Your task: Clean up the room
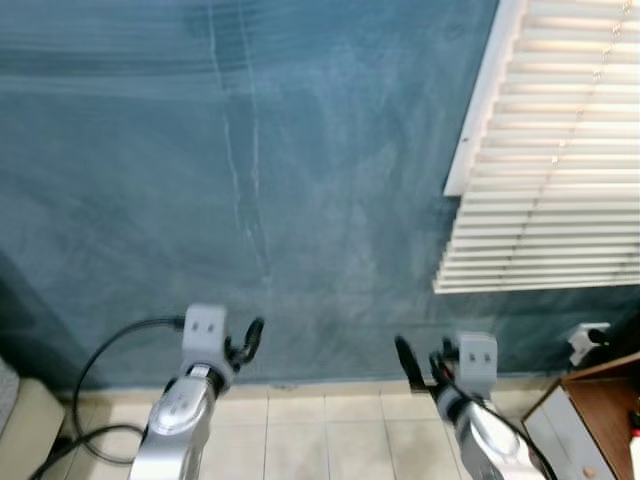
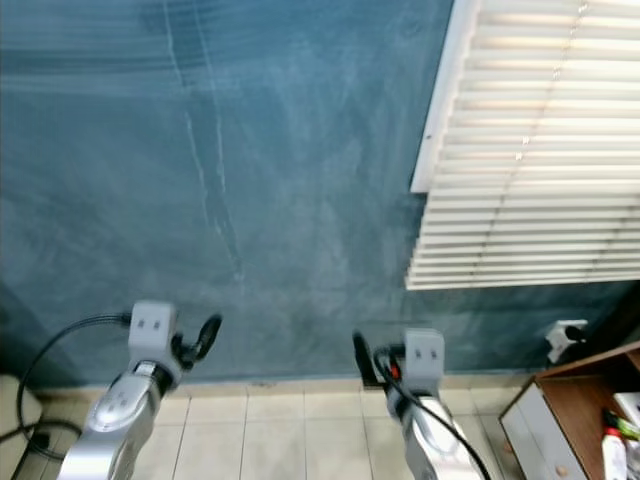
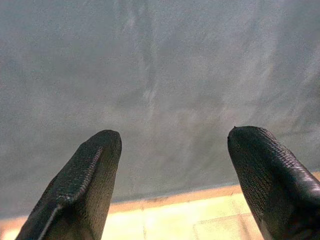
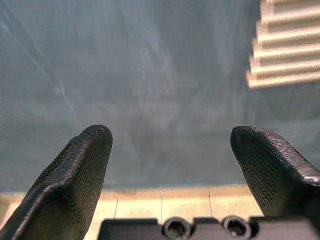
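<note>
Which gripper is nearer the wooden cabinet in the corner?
Right. The right gripper hangs just beside the wooden cabinet; the left gripper is across the tiled floor, by the black cable.

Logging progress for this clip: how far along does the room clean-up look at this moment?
Nothing shows as done. Both the left gripper and the right gripper are open and empty, held up toward a blue wall beside the window blinds. No item is in hand. A bottle sits on the wooden cabinet at right, so the tidying seems still ahead.
</note>
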`<state>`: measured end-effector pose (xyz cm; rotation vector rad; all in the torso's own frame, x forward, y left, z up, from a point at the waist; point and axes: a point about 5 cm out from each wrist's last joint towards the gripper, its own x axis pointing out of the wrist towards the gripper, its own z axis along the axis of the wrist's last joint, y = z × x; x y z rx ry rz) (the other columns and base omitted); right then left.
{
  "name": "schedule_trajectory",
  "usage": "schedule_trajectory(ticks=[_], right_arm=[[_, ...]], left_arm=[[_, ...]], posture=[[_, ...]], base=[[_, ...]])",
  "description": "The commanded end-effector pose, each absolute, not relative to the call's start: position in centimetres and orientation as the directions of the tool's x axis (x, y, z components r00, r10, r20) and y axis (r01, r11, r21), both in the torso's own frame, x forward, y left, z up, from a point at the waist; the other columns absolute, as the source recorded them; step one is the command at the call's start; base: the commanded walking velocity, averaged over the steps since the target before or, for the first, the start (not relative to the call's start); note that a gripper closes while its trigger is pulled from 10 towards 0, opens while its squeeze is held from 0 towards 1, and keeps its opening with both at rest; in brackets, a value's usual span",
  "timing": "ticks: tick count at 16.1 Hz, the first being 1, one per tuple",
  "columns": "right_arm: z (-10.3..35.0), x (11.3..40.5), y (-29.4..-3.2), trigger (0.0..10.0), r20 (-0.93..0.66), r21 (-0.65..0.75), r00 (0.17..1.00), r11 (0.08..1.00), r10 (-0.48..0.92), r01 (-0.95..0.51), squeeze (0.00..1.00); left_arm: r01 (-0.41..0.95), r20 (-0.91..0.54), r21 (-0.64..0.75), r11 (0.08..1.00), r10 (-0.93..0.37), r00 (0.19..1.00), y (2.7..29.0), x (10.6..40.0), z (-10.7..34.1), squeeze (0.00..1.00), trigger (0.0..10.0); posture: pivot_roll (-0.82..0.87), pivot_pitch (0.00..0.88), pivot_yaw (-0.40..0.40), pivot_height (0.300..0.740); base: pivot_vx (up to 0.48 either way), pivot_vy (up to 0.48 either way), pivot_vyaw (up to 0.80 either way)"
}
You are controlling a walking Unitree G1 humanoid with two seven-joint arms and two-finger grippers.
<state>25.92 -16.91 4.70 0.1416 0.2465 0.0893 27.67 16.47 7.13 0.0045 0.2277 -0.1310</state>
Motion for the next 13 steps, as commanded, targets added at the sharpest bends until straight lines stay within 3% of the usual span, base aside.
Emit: schedule_trajectory(ticks=[1, 6, 10, 13], right_arm=[[4.9, 26.2, -17.0, 10.0, -0.217, 0.140, 0.970, 0.987, 0.114, -0.085, 0.00], [3.8, 25.4, -18.1, 10.0, -0.239, 0.152, 0.969, 0.988, 0.056, -0.020, 0.00], [3.7, 25.7, -18.0, 10.0, -0.229, 0.162, 0.971, 0.986, 0.063, -0.026, 0.00], [3.8, 26.2, -18.0, 10.0, -0.223, 0.160, 0.972, 0.986, 0.071, -0.035, 0.00]], left_arm=[[0.132, -0.224, 0.016, 0.991, -0.125, 0.966, 16.6, 27.9, 7.3, 0.00, 10.0], [0.108, -0.245, 0.100, 0.989, -0.081, 0.966, 17.6, 27.1, 7.0, 0.00, 10.0], [0.081, -0.207, 0.117, 0.990, -0.055, 0.977, 16.9, 27.9, 7.8, 0.00, 10.0], [0.029, -0.190, 0.097, 0.995, -0.010, 0.982, 17.4, 27.9, 7.8, 0.00, 10.0]], posture=[[0.01, 0.006, -0.017, 0.740], [0.01, 0.003, -0.011, 0.740], [0.02, 0.009, -0.015, 0.740], [0.03, 0.011, -0.026, 0.740]], base=[[0.000, 0.000, 0.67], [0.000, 0.000, 0.61], [0.000, -0.436, 0.57], [0.000, 0.000, 0.55]])
